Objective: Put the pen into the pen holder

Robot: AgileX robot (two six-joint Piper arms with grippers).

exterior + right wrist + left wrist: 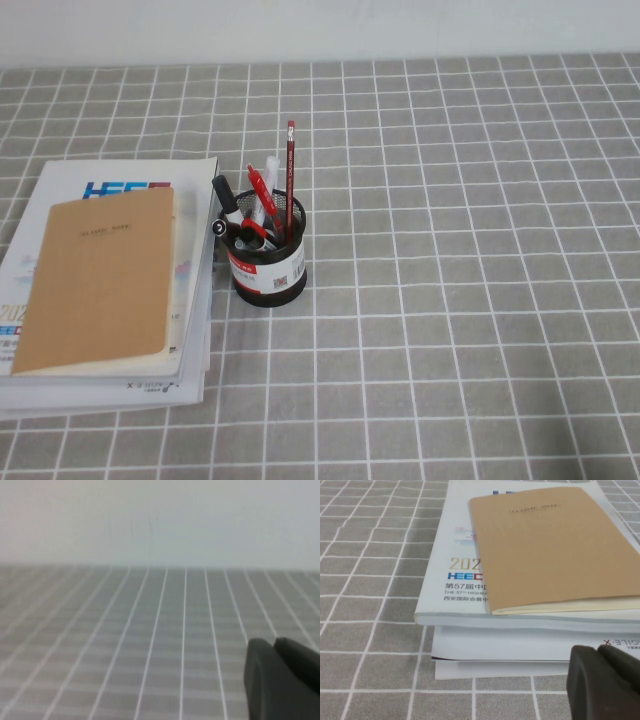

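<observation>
The pen holder, a black mesh cup with a red-banded white label, stands mid-table just right of the books. The pen stands in it, its black cap leaning out toward the books. A red pen and a thin dark-red pencil also stand in the cup. Neither arm shows in the high view. My left gripper is shut and empty, low over the cloth in front of the book stack. My right gripper is shut and empty, over bare cloth facing the wall.
A stack of white booklets with a tan notebook on top lies left of the cup; it also shows in the left wrist view. A grey checked cloth covers the table. A white wall runs behind.
</observation>
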